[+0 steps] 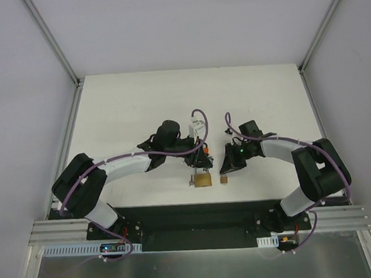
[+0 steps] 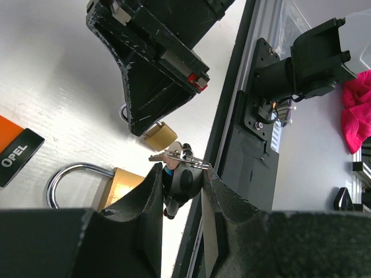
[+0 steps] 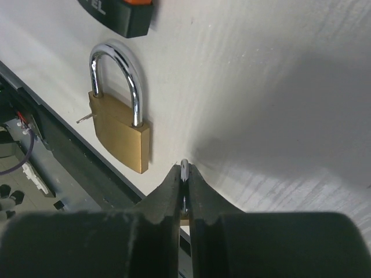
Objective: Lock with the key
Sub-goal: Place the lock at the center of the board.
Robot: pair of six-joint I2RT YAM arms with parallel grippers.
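As the key (image 2: pixel 165 156) stands: its black head is pinched between the fingertips of the left gripper (image 2: pixel 181 171), with the blade poking out well above the small padlock (image 2: pixel 160 134) and, as far as I can see, not in it.
Small padlock: its thin shackle is nipped by the right gripper (image 3: pixel 184 169), whose fingers are pressed together on it. The brass body sits below the tips, low over the table (image 1: pixel 138 104); I cannot tell whether it rests there.
Large padlock (image 3: pixel 119 136): it lies flat on the table just beside the right gripper. It looks like a bystander, close enough to be knocked.
Risk, aim: the blade looks tilted against the little body. Pushed in like that, it would likely skate off the brass rather than find the keyway, which I cannot see from here.
Risk, swing: held only by its shackle, the small padlock can probably pivot under a push, so the key shoves it aside instead of entering.
Risk, grip: the key ring (image 2: pixel 194 161) crowds the left fingertips, and a twist might let the head roll in the pinch.
Risk, collision: the two grippers will be close together at the lock, so a small overshoot would bump finger on finger.
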